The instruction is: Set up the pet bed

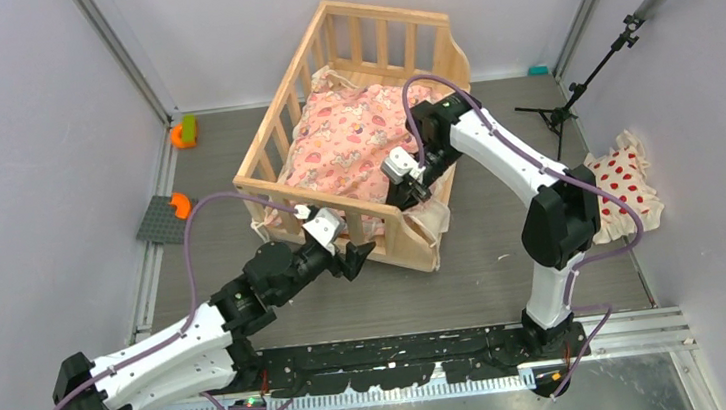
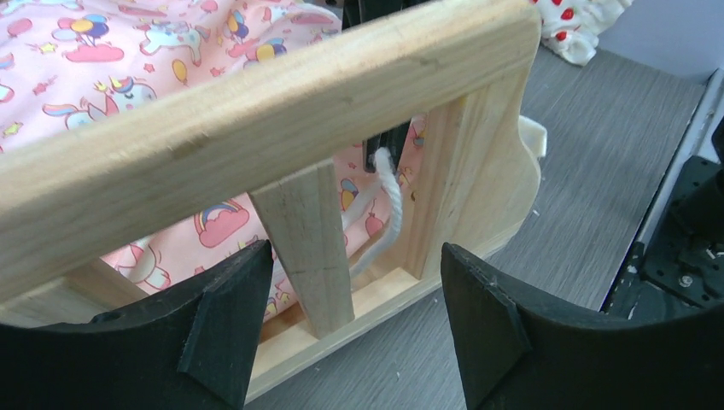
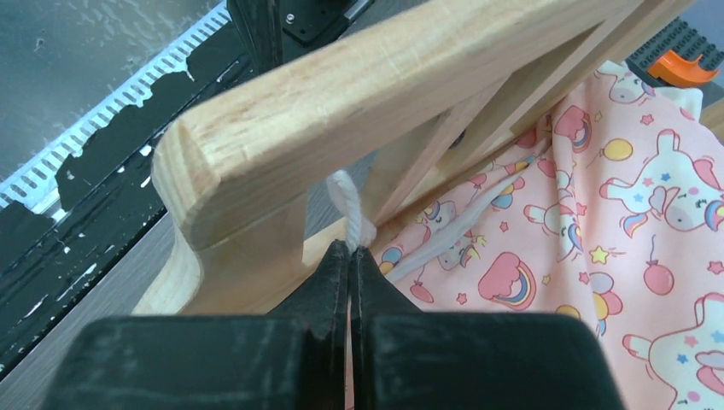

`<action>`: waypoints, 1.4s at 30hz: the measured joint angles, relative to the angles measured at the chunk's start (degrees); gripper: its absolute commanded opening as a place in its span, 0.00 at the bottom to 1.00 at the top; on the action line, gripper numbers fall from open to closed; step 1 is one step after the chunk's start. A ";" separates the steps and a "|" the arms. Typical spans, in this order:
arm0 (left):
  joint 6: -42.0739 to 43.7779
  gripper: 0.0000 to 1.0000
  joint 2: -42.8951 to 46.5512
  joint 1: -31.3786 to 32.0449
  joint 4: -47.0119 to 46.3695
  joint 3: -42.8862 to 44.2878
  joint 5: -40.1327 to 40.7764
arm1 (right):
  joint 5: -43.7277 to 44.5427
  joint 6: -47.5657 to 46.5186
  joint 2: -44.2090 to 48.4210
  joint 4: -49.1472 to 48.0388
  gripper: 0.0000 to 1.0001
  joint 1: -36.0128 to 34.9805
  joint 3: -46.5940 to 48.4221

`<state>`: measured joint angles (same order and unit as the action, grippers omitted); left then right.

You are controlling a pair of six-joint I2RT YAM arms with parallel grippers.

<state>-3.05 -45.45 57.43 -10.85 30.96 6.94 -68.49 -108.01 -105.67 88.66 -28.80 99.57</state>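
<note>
Wooden pet bed (image 1: 383, 14) centre frame | left gripper (image 2: 354, 290) jaws apart, flanking slat (image 2: 303, 248) | right gripper (image 3: 350, 256) pinching cream tie (image 3: 346, 201) under rail

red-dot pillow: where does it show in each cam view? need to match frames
Top external: red-dot pillow far right, mid-height.
Left wrist: red-dot pillow in the top right corner, beyond the rail.
Right wrist: not in it.
Shared landmark: the near rail of the pet bed, pink cushion behind it.

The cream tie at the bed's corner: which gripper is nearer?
Right. The right gripper pinches the cream tie inside the pet bed; the left gripper stands open outside it.
</note>
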 measured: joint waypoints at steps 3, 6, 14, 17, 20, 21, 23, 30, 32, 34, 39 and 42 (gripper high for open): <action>1.09 0.73 -0.55 0.79 -1.53 -1.40 1.38 | -0.02 -0.39 0.00 0.28 0.00 -0.98 0.33; 2.69 0.74 -1.57 1.55 -2.86 -1.79 2.82 | -0.02 -0.48 0.00 0.37 0.01 -2.64 0.85; 4.68 0.58 -3.93 2.84 -7.34 -2.08 5.95 | 0.22 -0.94 -0.02 -0.13 0.01 -3.26 0.98; 4.96 0.49 -5.33 2.80 -9.05 -2.08 7.58 | 0.22 -1.03 -0.02 -0.15 0.01 -3.26 0.81; 4.96 0.42 -6.71 2.75 -10.47 -2.08 8.76 | 0.33 -1.03 -0.02 -0.11 0.00 -3.23 0.70; 4.98 0.40 -7.17 2.78 -10.97 -2.08 9.03 | 0.37 -1.03 -0.02 -0.11 0.01 -3.23 0.70; 4.83 0.35 -7.78 2.84 -11.98 -2.08 8.92 | 0.42 -1.01 -0.02 -0.04 0.01 -3.23 0.70; 2.91 0.11 -7.65 2.82 -12.50 -2.27 7.39 | 0.44 -1.01 -0.02 0.37 0.10 -3.21 0.44; 2.14 0.07 -7.08 2.71 -11.65 -2.27 6.27 | 0.42 -1.01 -0.02 0.48 0.24 -2.69 0.42; 1.51 0.05 -6.25 2.71 -10.49 -2.25 4.72 | 0.20 -0.96 -0.02 0.63 0.41 -1.90 0.37; -0.09 0.05 -4.81 2.71 -7.96 -1.99 0.94 | -0.61 -0.57 1.05 0.72 0.60 1.79 -0.50; -0.83 0.05 -4.83 2.71 -7.56 -1.81 0.09 | -0.68 0.57 3.08 0.83 0.77 4.28 -0.98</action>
<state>-3.88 -50.28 60.14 -18.41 29.15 7.03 -69.17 -107.44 -102.59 89.49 -24.51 98.59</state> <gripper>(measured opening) 0.358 0.627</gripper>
